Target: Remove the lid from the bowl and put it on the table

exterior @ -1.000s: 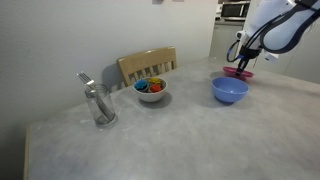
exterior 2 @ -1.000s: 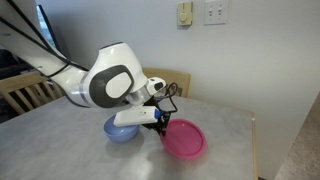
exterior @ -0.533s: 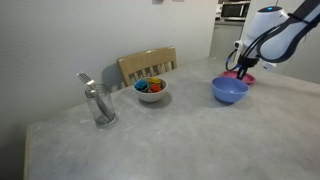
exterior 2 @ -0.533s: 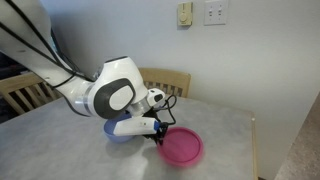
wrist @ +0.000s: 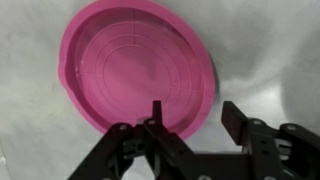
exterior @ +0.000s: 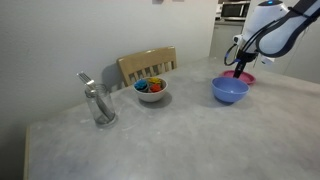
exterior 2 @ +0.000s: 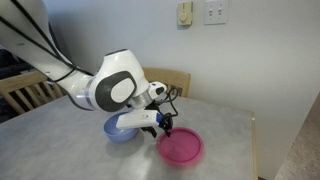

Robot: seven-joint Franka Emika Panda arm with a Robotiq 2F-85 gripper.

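Observation:
The pink lid [wrist: 135, 65] lies flat on the grey marbled table [wrist: 270, 50], free of my fingers. My gripper [wrist: 193, 108] hovers open just above the lid's near rim, one finger over the pink and one over bare tabletop. In both exterior views the lid [exterior 2: 180, 146] [exterior: 243, 77] rests beside the light blue bowl [exterior: 229, 90] [exterior 2: 122, 130], which stands uncovered. The gripper [exterior 2: 165, 127] [exterior: 238, 68] hangs between bowl and lid, and the arm hides part of the bowl in an exterior view.
A small white bowl with colourful contents [exterior: 151, 90] and a glass jar holding metal utensils stand further along the table [exterior: 180, 140]. A wooden chair [exterior: 147, 65] [exterior 2: 170, 80] sits behind the table edge. The table's edge [exterior 2: 250, 150] runs close to the lid.
The jaws were shut on the lid's rim and have opened. The lid has gone down flat onto the table, and the gripper has moved down slightly.

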